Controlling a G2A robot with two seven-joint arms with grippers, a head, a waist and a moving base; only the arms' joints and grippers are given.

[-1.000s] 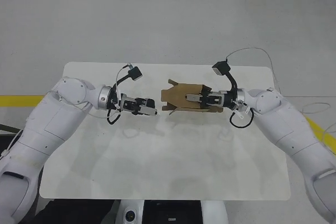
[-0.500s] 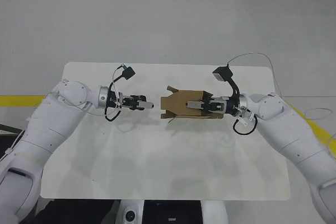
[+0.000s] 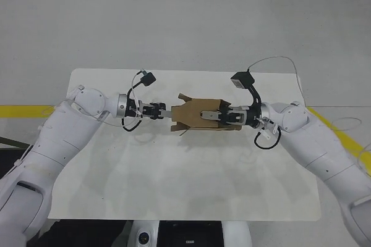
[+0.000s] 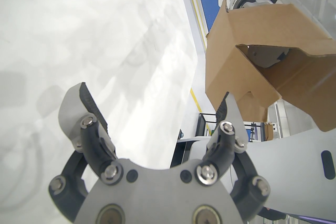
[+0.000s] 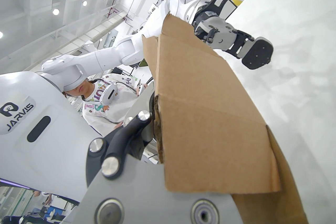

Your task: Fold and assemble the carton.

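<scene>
Plain brown carton [image 3: 188,115] — plain white table [image 3: 173,185].

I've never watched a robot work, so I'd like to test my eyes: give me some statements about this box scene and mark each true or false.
1. The right gripper grips the carton. True.
2. The left gripper is shut. False: its fingers are spread apart.
3. The carton is a flat sheet. False: it is opened into a hollow box shape.
4. The left gripper is at the carton's open end. True.
</scene>
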